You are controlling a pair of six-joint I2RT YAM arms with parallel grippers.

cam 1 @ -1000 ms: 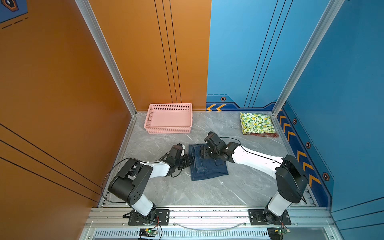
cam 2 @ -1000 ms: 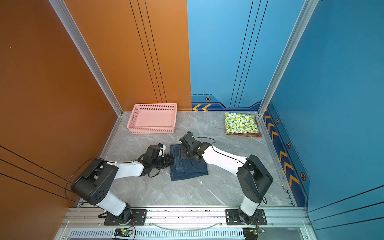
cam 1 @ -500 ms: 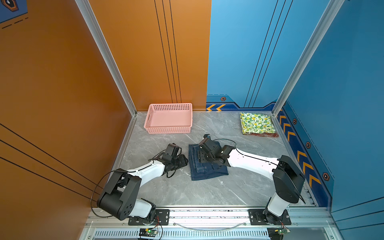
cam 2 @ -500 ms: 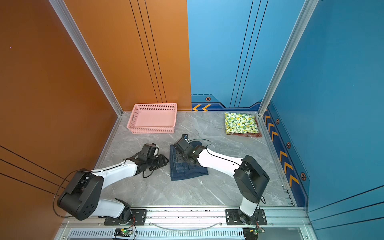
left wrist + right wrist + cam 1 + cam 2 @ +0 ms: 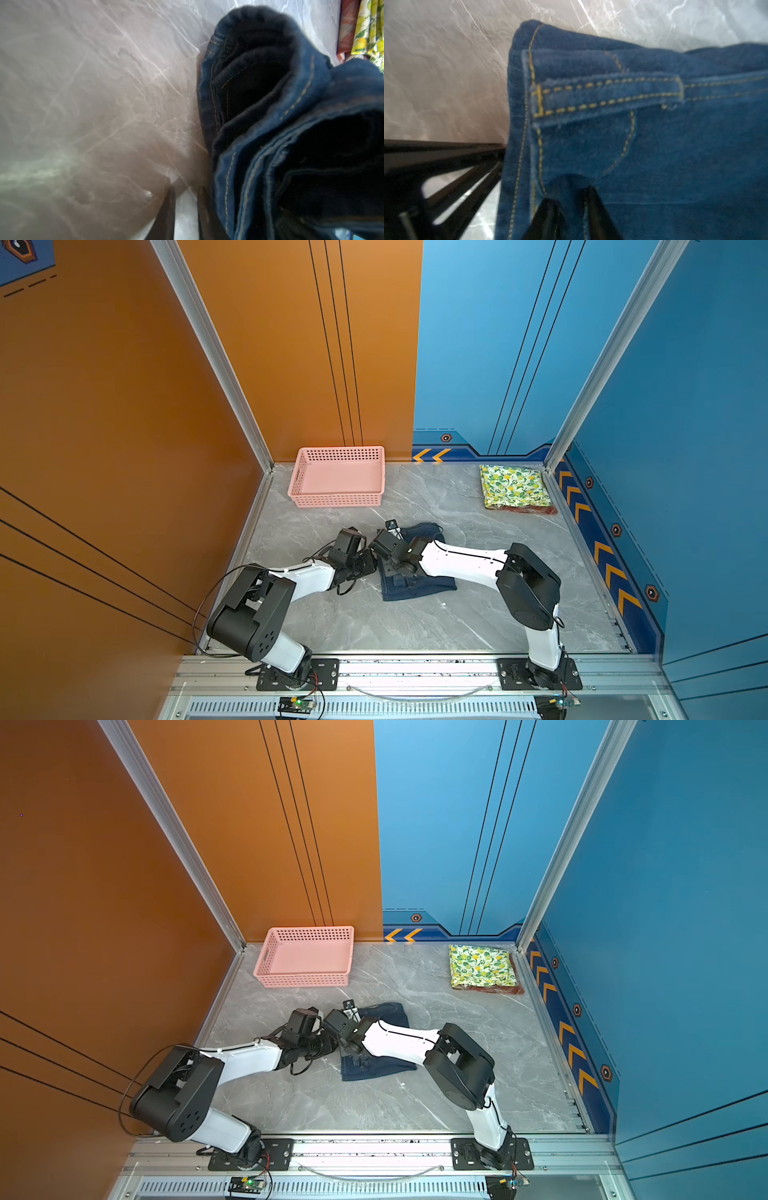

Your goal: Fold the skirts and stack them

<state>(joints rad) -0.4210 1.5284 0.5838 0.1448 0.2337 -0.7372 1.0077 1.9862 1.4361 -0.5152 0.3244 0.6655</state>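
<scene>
Right gripper point(image 5: 570, 193): jaws pinched shut on denim skirt point(image 5: 419, 589) | Left gripper point(image 5: 187, 191): jaws narrow at its edge; hold cannot be told | Lemon-print skirt point(image 5: 513, 485) on plaid skirt point(image 5: 528, 510)

1. Orange wall panels point(image 5: 124, 406) stand left and rear; blue wall panels point(image 5: 685, 406) stand rear and right.
2. Aluminium posts point(image 5: 214, 352) mark the corners.
3. The grey marbled counter point(image 5: 415, 626) is evenly lit.
4. A yellow chevron strip point(image 5: 602, 549) lines the blue base.

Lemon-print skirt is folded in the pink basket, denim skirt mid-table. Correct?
No. The lemon-print skirt is not in the pink basket, which is empty; both top views show it folded on the plaid skirt in the far right corner. The denim skirt is mid-table.
</scene>
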